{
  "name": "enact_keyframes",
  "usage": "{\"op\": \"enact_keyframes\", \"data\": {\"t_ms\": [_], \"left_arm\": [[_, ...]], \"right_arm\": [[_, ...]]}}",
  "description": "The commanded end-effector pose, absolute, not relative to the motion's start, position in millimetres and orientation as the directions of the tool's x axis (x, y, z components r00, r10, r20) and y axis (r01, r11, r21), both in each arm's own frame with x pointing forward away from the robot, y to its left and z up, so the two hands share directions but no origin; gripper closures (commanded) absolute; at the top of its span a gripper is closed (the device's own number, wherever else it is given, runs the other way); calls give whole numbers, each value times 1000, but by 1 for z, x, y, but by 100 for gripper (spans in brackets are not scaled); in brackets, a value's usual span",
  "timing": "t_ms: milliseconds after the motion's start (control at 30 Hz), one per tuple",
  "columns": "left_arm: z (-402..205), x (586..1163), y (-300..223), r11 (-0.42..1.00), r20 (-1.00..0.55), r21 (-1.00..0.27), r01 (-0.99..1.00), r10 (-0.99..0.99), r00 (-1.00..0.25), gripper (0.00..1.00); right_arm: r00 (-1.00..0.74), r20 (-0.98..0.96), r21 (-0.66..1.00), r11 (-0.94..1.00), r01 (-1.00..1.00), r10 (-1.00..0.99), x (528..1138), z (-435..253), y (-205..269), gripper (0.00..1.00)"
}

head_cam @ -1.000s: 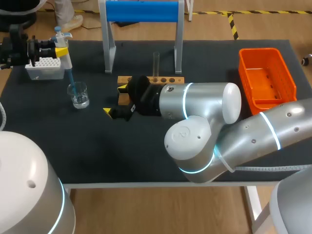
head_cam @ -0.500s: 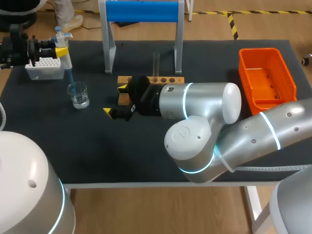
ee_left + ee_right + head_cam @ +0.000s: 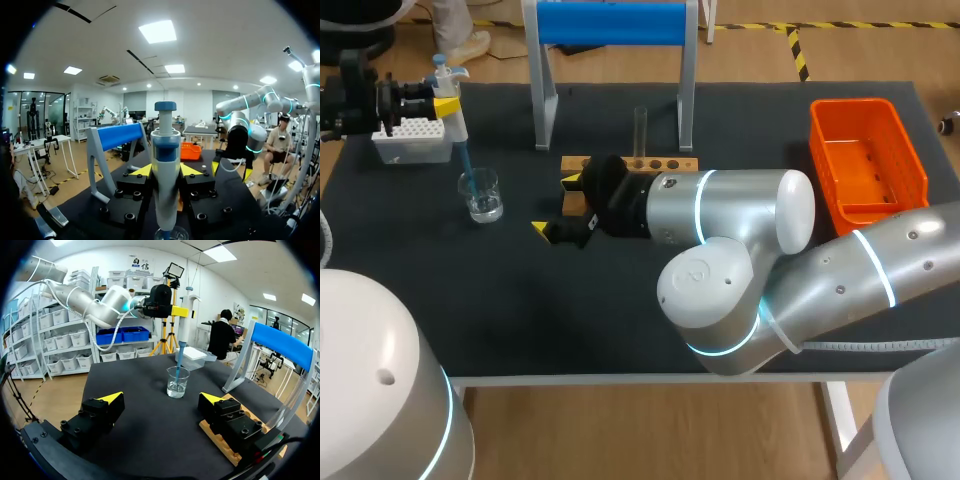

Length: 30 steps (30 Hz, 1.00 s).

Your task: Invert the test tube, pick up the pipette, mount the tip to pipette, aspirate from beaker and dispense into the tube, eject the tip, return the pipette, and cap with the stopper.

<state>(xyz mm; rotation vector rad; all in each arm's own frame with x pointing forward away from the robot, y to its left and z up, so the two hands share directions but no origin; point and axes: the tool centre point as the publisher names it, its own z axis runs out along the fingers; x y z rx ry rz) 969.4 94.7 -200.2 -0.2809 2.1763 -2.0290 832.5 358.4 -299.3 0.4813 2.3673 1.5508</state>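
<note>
Blue tip on the pipette (image 3: 451, 112) was down inside the beaker (image 3: 480, 194), which had some clear liquid in the bottom. My left gripper (image 3: 437, 102) was clamped on the pipette body from both sides. In the left wrist view the pipette (image 3: 165, 185) stood upright between the yellow tips of that gripper (image 3: 165, 170), plunger end on top.

The beaker stood on the black table (image 3: 520, 320), just in front of the white tip box (image 3: 412, 141), at the left side of the head view.

My right gripper (image 3: 555, 205) sat low over the table with its fingers spread wide and nothing between them, one yellow tip right by the left end of the wooden rack (image 3: 665, 162). The right wrist view showed the same: the gripper (image 3: 161, 397) agape, the beaker (image 3: 177, 381) ahead of it and the pipette (image 3: 184, 315) coming down into it.

The test tube (image 3: 640, 130) stood upright in the rack, well apart from the beaker. An orange basket (image 3: 865, 160) was at the far right, and a blue-topped stand (image 3: 610, 22) stood behind the rack.
</note>
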Motion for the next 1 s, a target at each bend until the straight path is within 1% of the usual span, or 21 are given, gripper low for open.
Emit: {"op": "enact_keyframes", "data": {"t_ms": [33, 300, 667, 1000], "left_arm": [[-199, 969, 94, 68, 15, -997, -33, -242, -970, 100], [-199, 969, 94, 68, 15, -997, -33, -242, -970, 100], [-199, 969, 94, 68, 15, -997, -33, -242, -970, 100], [-199, 969, 94, 68, 15, -997, -33, -242, -970, 100]], "right_arm": [[-907, -43, 921, 369, 127, 419, 832, -301, 360, 0], [-903, -58, 916, 383, 122, 426, 833, -298, 360, 0], [-893, -138, 897, 437, 72, 429, 842, -240, 367, 0], [-923, -158, 884, 466, 26, 351, 851, -199, 372, 0]]}}
